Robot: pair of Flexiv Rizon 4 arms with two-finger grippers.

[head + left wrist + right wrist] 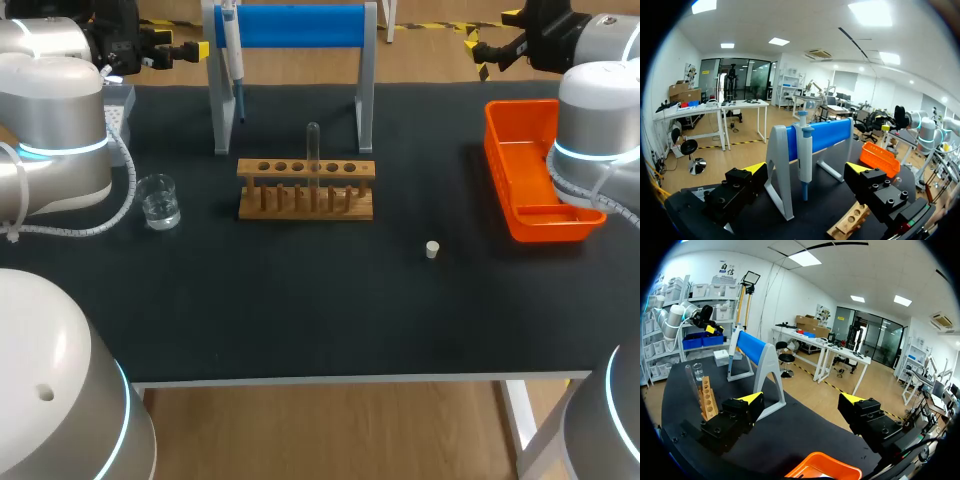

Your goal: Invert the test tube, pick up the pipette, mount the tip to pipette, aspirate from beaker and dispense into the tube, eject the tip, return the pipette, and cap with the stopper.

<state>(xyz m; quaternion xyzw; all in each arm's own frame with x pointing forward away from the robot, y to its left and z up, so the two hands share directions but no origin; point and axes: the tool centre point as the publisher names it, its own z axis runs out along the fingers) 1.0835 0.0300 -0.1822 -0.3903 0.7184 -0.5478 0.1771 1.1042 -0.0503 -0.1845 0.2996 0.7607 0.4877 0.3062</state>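
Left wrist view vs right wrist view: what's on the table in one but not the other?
Both: the white and blue pipette, hanging on the grey stand with blue bar. Only right wrist: the clear glass test tube upright in the wooden tube rack, and the clear glass beaker beyond it. Both: that stand, that rack, and the orange plastic tray. The left gripper and right gripper are each open, holding nothing.
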